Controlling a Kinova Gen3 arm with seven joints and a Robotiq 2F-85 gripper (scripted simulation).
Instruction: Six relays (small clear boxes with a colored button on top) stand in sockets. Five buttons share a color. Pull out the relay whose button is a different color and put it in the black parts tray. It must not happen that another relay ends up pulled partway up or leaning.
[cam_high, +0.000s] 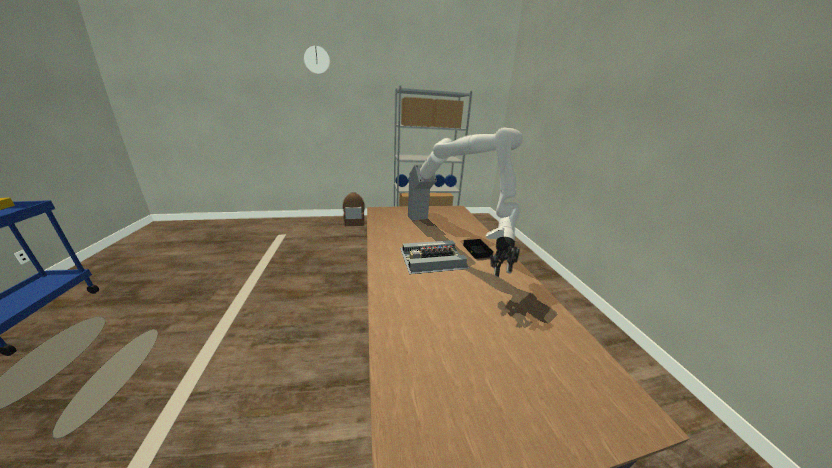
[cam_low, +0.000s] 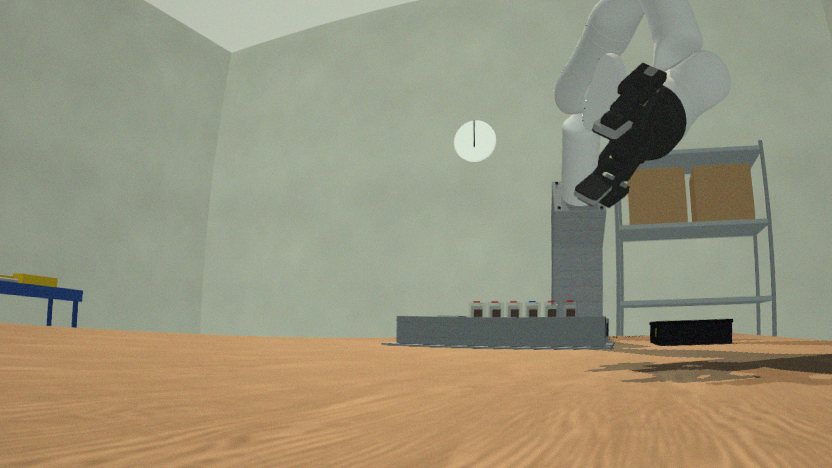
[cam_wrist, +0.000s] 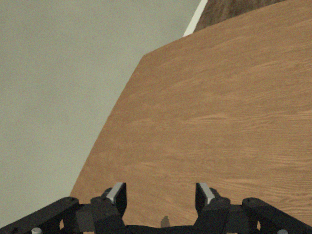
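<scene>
Six relays stand in a row in the grey socket block on the wooden table; the block also shows in the exterior view. In that view five buttons look red and one, the fourth from the left, looks blue. The black parts tray lies to the right of the block and shows low on the table in the exterior view. My gripper hangs in the air to the right of the tray, near the table's right edge. It is open and empty, with only bare table between its fingers.
The arm's grey pedestal stands at the table's far end. A metal shelf with cardboard boxes is behind it. A blue cart stands at the far left of the room. The table's right edge runs close to the wall.
</scene>
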